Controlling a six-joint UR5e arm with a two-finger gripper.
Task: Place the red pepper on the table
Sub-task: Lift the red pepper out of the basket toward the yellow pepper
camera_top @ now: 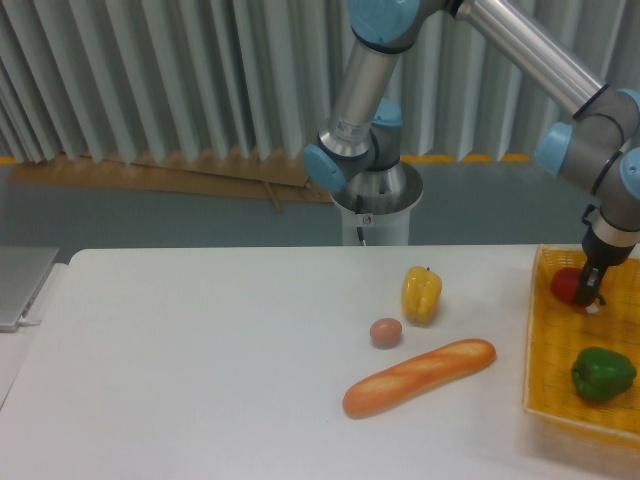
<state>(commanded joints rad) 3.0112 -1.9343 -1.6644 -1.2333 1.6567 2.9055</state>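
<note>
The red pepper is in the far corner of the yellow wicker basket at the right edge of the view. My gripper comes down from above and is shut on the red pepper, with a dark finger showing against the pepper's right side. The other finger is hidden behind the pepper. The pepper sits low, at about the height of the basket rim. The white table stretches to the left of the basket.
A green pepper lies in the basket nearer the front. On the table are a yellow pepper, a small brown egg-like ball and a baguette. The arm's base stands behind the table.
</note>
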